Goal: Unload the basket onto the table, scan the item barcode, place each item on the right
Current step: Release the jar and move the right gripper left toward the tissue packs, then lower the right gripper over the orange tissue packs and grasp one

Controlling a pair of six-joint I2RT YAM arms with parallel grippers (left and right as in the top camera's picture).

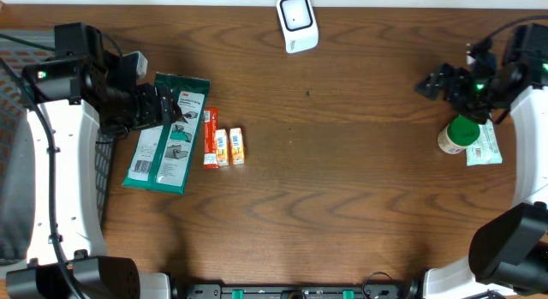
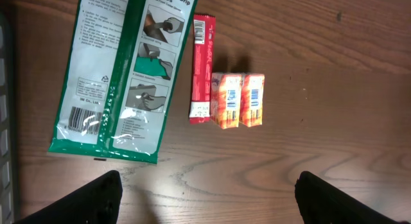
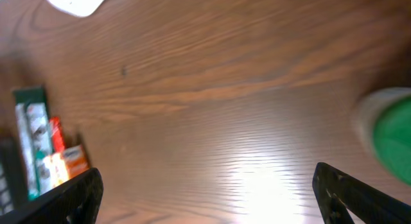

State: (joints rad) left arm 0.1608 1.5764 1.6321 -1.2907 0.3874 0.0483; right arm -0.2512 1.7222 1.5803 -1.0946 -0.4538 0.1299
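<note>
A white scanner (image 1: 297, 23) sits at the far edge of the desk (image 1: 342, 205), about midway across and well apart from both arms.

The left hand (image 2: 209, 198) hangs over the left side of the desk with its fingers (image 2: 96, 198) spread wide and nothing between them. Under and just ahead of it lies a green gloves packet (image 1: 167, 132), flat, with a barcode showing at one corner in the left wrist view. Just right of the packet lies a slim red box (image 1: 210, 137), and touching that are two small orange boxes (image 1: 229, 147) side by side, each with a barcode panel facing up.

The right hand (image 3: 209, 195) is held above the right side of the desk, its fingers likewise spread apart and empty. A green-capped bottle (image 1: 460, 134) stands upright just on the near side of it, not between the fingers; in the right wrist view it shows only as a blur at the right edge. Beside the bottle, on its right, lies a white-and-green sachet (image 1: 486, 146).
</note>
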